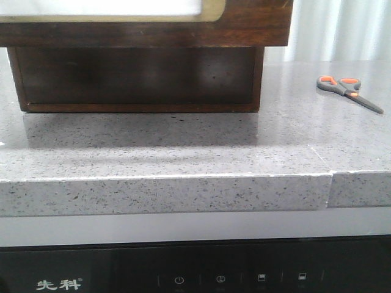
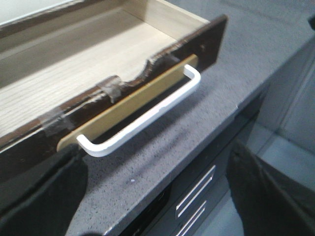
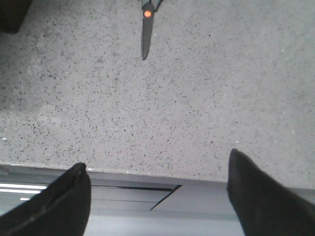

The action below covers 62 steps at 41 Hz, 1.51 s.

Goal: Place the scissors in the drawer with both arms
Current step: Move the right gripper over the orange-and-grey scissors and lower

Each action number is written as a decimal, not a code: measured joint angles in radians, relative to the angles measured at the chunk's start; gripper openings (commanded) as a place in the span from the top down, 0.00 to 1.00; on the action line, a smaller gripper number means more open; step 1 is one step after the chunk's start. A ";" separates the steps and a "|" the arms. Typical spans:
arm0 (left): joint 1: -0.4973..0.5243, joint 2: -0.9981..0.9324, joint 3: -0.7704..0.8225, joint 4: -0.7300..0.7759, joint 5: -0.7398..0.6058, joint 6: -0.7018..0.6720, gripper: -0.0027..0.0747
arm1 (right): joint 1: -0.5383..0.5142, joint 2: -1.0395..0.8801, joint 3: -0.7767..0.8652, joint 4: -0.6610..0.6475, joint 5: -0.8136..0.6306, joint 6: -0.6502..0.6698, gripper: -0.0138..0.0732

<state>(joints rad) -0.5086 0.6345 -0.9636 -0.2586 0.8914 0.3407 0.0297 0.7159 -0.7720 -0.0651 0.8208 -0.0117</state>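
The small scissors (image 1: 348, 90), with dark grey handles and orange-lined loops, lie flat on the grey speckled counter (image 1: 183, 152) at the far right. The right wrist view shows only their blade and orange pivot (image 3: 145, 34). The wooden cabinet (image 1: 140, 79) stands at the back left. Its drawer (image 2: 74, 64) is pulled open and its light wood inside is empty. The drawer's white handle (image 2: 147, 118) faces my left gripper (image 2: 155, 152), which is open and empty just in front of it. My right gripper (image 3: 156, 160) is open and empty over the counter's front edge, well short of the scissors.
The counter's front edge (image 1: 183, 183) has a seam at the right (image 1: 330, 186). A dark appliance panel (image 1: 195, 274) sits below it. The drawer's front (image 1: 244, 24) overhangs the counter at the top of the front view. Neither arm shows in the front view.
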 measured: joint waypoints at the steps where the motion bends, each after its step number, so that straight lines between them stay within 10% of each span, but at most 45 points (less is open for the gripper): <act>1: -0.026 0.000 0.000 0.037 0.000 -0.043 0.24 | 0.000 0.013 -0.002 0.000 0.000 0.002 0.16; 9: -0.095 0.000 0.000 0.265 -0.008 -0.225 0.24 | 0.000 0.147 -0.064 0.004 0.000 0.012 0.16; 23: -0.106 0.000 -0.002 0.259 -0.057 -0.244 0.24 | -0.044 0.550 -0.343 0.090 0.054 -0.002 0.31; 62: -0.106 0.000 -0.002 0.259 -0.058 -0.246 0.24 | -0.061 1.312 -1.075 0.166 0.324 -0.090 0.31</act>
<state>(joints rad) -0.6151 0.6345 -0.9658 0.0000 0.8335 0.0945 -0.0308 2.0279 -1.8472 0.1004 1.1450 -0.1013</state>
